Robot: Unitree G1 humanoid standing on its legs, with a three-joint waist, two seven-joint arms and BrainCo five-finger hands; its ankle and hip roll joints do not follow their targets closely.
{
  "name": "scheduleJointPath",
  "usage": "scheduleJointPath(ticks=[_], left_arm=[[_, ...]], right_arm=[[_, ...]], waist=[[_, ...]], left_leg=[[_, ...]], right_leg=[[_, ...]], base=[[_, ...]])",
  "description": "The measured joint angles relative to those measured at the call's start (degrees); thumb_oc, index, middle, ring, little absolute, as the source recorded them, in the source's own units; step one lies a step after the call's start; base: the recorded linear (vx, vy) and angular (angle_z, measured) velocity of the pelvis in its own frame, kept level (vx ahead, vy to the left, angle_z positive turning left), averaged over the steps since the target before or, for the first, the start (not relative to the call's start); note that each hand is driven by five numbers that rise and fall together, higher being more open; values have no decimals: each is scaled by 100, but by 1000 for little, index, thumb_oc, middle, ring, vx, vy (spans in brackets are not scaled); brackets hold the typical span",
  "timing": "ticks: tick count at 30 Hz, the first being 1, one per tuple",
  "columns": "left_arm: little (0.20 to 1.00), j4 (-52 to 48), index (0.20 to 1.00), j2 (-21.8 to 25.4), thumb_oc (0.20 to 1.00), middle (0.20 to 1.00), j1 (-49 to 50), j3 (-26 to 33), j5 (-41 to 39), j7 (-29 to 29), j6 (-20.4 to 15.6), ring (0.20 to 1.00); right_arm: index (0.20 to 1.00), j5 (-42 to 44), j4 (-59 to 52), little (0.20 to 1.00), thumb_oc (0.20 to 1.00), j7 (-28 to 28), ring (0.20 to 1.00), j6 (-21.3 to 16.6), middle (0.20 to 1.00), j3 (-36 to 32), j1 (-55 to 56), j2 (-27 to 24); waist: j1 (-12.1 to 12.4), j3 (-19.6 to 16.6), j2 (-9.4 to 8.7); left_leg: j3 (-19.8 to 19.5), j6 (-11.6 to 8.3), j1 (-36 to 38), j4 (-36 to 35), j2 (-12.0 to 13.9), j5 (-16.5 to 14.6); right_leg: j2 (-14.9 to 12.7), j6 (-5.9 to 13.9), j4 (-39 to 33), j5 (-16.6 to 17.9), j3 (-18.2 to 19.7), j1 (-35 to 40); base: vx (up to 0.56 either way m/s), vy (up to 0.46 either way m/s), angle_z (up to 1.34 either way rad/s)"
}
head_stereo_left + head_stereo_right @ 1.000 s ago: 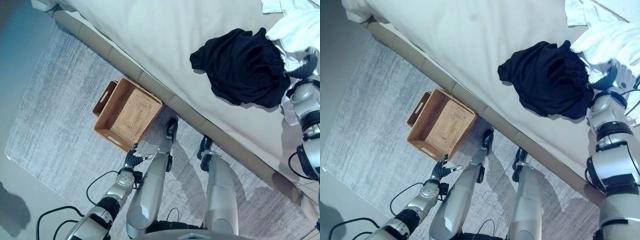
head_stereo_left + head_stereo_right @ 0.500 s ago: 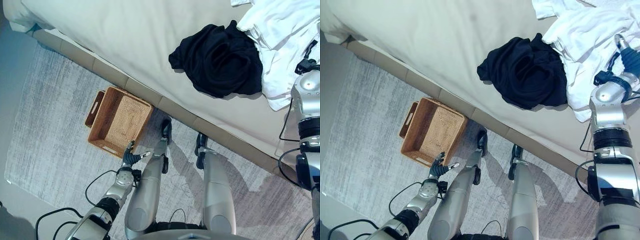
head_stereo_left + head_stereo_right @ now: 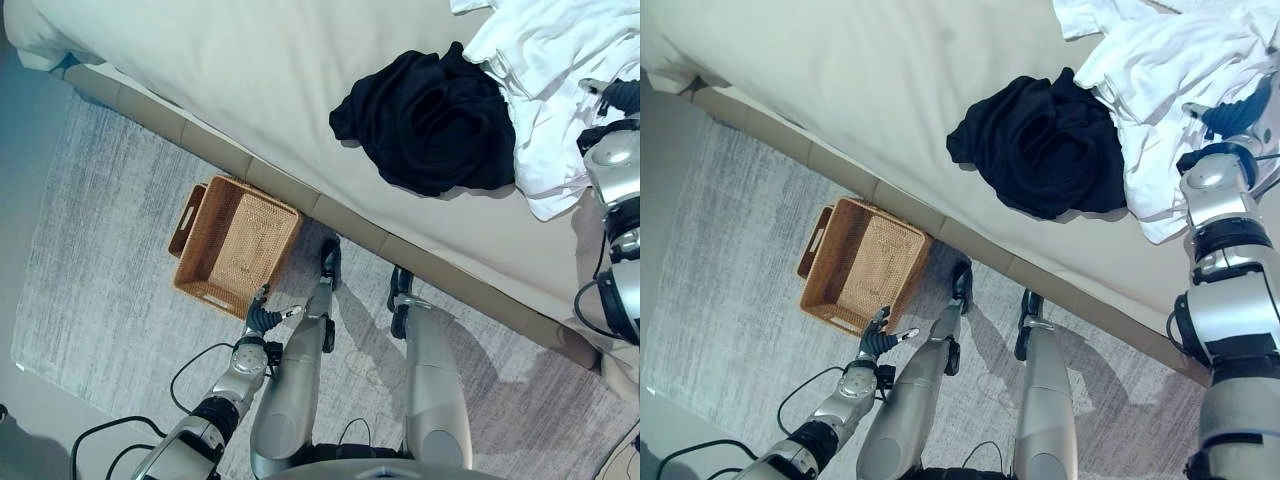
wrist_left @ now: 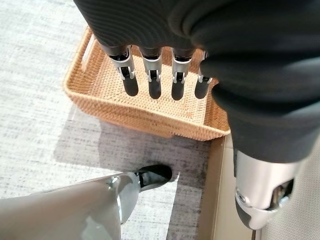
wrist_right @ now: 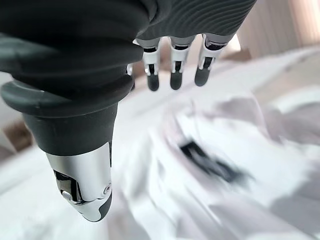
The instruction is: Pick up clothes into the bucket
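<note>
Bed with black garment touching white clothes, right hand spread above them; basket on rug, left hand spread nearby.

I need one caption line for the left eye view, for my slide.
Empty wicker basket on the rug beside the bed; black garment and white clothes lie on top, right hand over the white pile.
</note>
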Motion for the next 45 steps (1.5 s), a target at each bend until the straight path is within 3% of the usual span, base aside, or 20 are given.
scheduleJointPath(ticks=[11,12,14,24,31,33,39,45], left_arm=[[1000,-77,1000,-180,1000,1000,-30,-47,-53,-25,9,1000],[1000,-65,1000,-199,1000,1000,-30,-47,-53,-25,9,1000],[1000,-64,1000,-208,1000,1000,-56,-103,-53,-29,9,1000],[1000,-82,1000,-222,1000,1000,-209,-151,-59,-65,10,1000],[1000,-83,1000,-138,1000,1000,-217,-55,-67,-53,-1,1000],[1000,44,1000,-55,1000,1000,-188,95,-76,-38,1,1000],[1000,401,1000,77,1000,1000,29,537,-105,-25,13,1000],[1000,451,1000,183,1000,1000,175,779,-112,-74,8,1000]], right_arm=[[1000,-783,169,1000,1000,354,1000,163,1000,482,-121,179],[699,-791,190,699,699,409,699,167,699,526,-171,185],[200,-827,199,200,200,469,200,185,200,615,-244,161],[200,-821,119,200,200,455,200,248,200,659,-557,-9],[200,-635,-985,200,200,-114,200,166,200,654,-667,-158],[200,-564,-1623,200,200,-321,200,101,200,648,-705,-333],[200,-545,-2148,200,200,-485,200,49,200,697,-1007,-494],[200,-551,-2594,200,200,-549,200,34,200,871,-1640,-826]], waist=[[-4,-30,318],[-6,-34,327],[-13,-34,327],[-26,-33,326],[-157,-9,265],[-183,-1,97],[-346,42,-383],[-375,-4,-513]], left_leg=[[-30,-65,-132,-73,41,45],[-29,-65,-132,-69,48,45],[-29,-65,-132,-63,51,45],[20,-65,-314,144,36,41],[168,-43,-411,711,4,-215],[339,43,-369,1076,59,-464],[654,94,189,1363,244,-822],[758,58,981,1127,318,-918]], right_leg=[[16,-72,267,-87,-12,-273],[23,-74,272,-88,-11,-277],[27,-87,297,-96,-11,-286],[48,-114,349,-96,80,-429],[71,-74,413,-57,261,-364],[157,-44,381,-17,426,-220],[418,12,-56,145,734,505],[473,45,-558,244,824,1371]], base=[[1,-4,1],[0,0,0],[0,0,0],[-1,3,-1],[4,21,-9],[23,32,-34],[34,32,-38],[67,-1,-14]])
